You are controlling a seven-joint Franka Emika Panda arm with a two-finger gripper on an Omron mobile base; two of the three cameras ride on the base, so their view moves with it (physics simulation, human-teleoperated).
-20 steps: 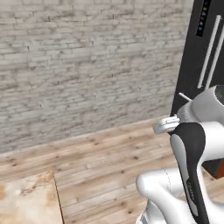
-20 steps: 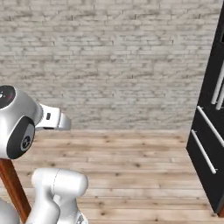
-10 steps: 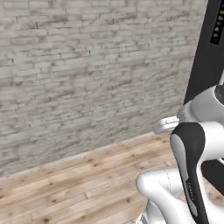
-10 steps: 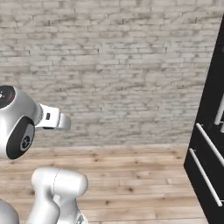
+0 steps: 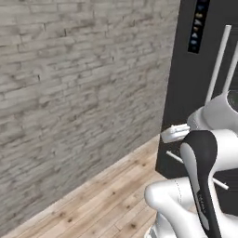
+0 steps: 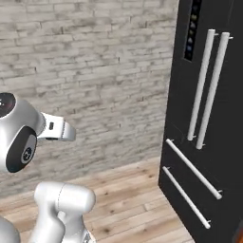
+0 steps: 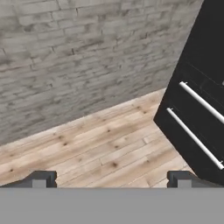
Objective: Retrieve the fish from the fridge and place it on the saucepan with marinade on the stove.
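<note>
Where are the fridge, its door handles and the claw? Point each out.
fridge (image 6: pixel 182 142): right base view, dark left door panel.
door handles (image 6: pixel 201 90): right base view, mid left silver bar.
claw (image 7: pixel 112 179): hand view, midway between the two dark tips, standing wide open.

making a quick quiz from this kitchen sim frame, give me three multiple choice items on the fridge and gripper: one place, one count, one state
1. In the right base view, where does the fridge stand?
A. right side
B. left side
C. behind the arm

2. How many long vertical handles do its doors carry?
A. one
B. two
C. four

3. What state is the gripper in?
A. shut on a fish
B. shut, empty
C. open, empty

Answers:
1 A, its dark body takes up the right of the picture.
2 B, two silver bars run side by side.
3 C, the hand view shows the fingertips far apart over bare wooden floor.
</note>
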